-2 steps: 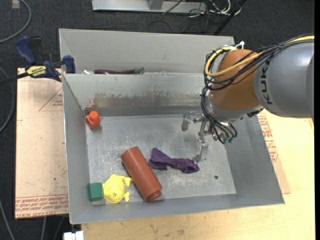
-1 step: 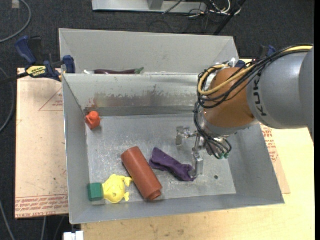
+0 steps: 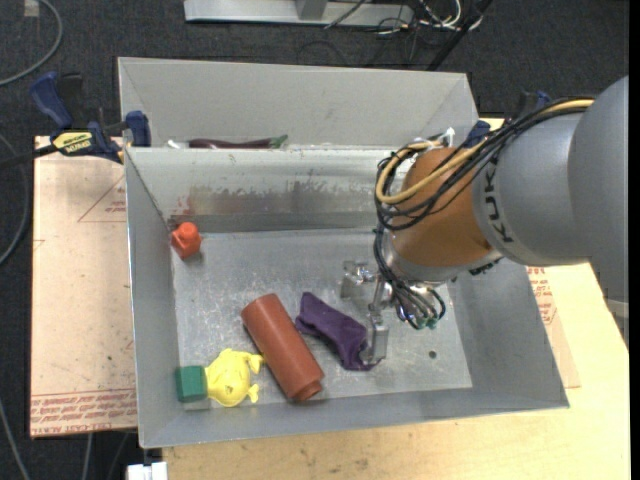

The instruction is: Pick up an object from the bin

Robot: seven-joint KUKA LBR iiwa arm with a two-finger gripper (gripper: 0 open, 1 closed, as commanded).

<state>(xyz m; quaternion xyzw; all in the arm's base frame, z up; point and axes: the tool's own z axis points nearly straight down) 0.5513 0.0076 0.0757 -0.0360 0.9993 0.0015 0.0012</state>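
My gripper reaches down into the bin's front middle, under the orange wrist cover. Its tip is at the right end of a crumpled purple thing that lies flat on the bin floor. Whether it touches or grips the purple thing I cannot tell. Just left of the purple thing a red-brown cylinder lies on its side, slanting toward the front.
A yellow toy and a green block sit at the front left corner. A small orange thing rests against the back left wall. The arm and its cables cover the bin's right side.
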